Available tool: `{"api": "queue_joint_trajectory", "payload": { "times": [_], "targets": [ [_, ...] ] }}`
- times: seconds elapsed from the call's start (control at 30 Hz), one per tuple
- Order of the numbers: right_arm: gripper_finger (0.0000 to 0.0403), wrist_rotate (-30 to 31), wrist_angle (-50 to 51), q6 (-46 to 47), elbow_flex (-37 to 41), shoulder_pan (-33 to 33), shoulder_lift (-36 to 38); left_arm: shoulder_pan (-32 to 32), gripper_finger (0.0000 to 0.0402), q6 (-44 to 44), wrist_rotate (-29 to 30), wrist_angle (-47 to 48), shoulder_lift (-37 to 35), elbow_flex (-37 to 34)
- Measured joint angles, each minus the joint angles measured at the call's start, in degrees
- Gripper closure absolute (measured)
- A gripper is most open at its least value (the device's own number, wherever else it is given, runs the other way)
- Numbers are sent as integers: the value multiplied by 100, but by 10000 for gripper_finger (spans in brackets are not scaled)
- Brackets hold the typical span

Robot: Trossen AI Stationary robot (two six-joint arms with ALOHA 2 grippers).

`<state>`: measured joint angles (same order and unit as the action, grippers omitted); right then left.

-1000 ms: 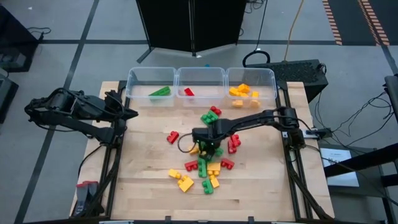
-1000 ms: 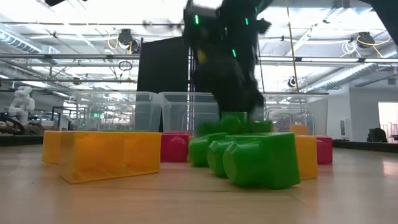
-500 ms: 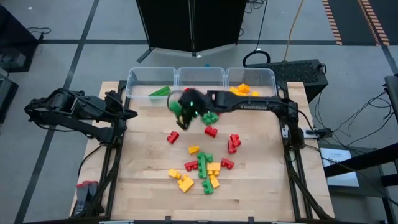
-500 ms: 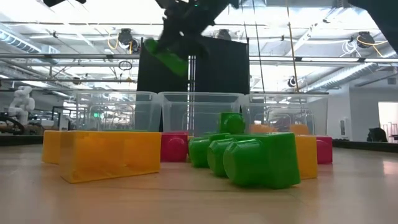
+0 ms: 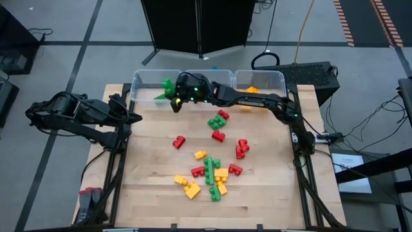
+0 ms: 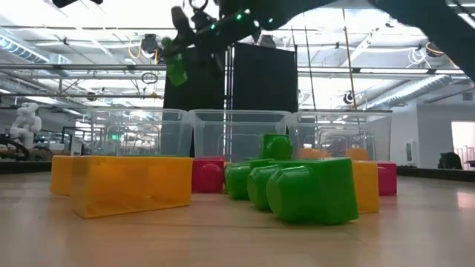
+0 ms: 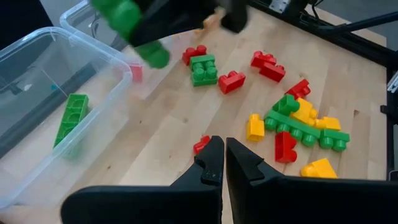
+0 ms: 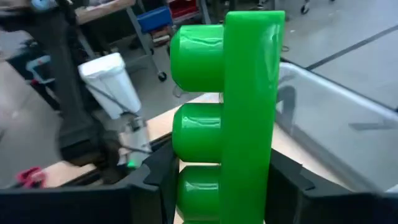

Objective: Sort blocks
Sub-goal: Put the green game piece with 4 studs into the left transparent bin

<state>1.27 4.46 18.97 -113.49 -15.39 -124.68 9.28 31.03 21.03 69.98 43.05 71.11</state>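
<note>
Since lifting off the pile, right claw (image 5: 172,96) grips green block (image 5: 168,86), seemingly above left bin (image 5: 143,78).

Open wood all along the left side of the table (image 5: 145,167), so a gripper can slide in there no problem. The middle's clogged with scattered blocks (image 5: 209,173), and the three clear bins (image 5: 156,80) wall off the far edge. The right gripper (image 5: 172,95) with its green block (image 5: 169,87) hangs over the left bin, blocking the way down into it.
</note>
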Motion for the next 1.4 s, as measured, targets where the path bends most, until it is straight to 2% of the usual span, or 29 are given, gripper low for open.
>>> {"api": "queue_joint_trajectory", "payload": {
  "times": [0.23, 0.27, 0.33, 0.67, 0.93, 1.0, 1.13, 1.2, 1.3, 1.4],
  "targets": [
    [255, -287, 143, -318, -2068, -209, -1325, 0, 402, 2, 16, -3, 0, 0],
    [255, -281, 91, -359, -2168, -230, -1462, 0, 402, 2, 18, -2, 0, 0],
    [255, -267, -350, -318, -1944, -284, -1483, 0, 402, 2, 21, -2, 0, 0],
    [255, 136, -215, -550, -1926, -591, -1669, 0, 402, 7, 68, -3, 0, 0],
    [255, 144, 139, -654, -1920, -644, -1799, 0, 402, 7, 70, -3, 7, 0],
    [237, 164, 50, -659, -1920, -622, -1825, 0, 402, 7, 73, -3, 6, 0],
    [154, 169, 108, -597, -1922, -629, -1825, 0, 402, 7, 73, -3, 7, 0],
    [130, 182, 186, -595, -1922, -637, -1828, 0, 402, 7, 73, -4, 7, 0],
    [124, 173, 178, -595, -1922, -641, -1830, 2, 402, 7, 73, -5, 7, 0],
    [137, -49, 278, -603, -1995, -641, -1806, 1, 402, 7, 73, -5, 7, 0]
  ]
}}
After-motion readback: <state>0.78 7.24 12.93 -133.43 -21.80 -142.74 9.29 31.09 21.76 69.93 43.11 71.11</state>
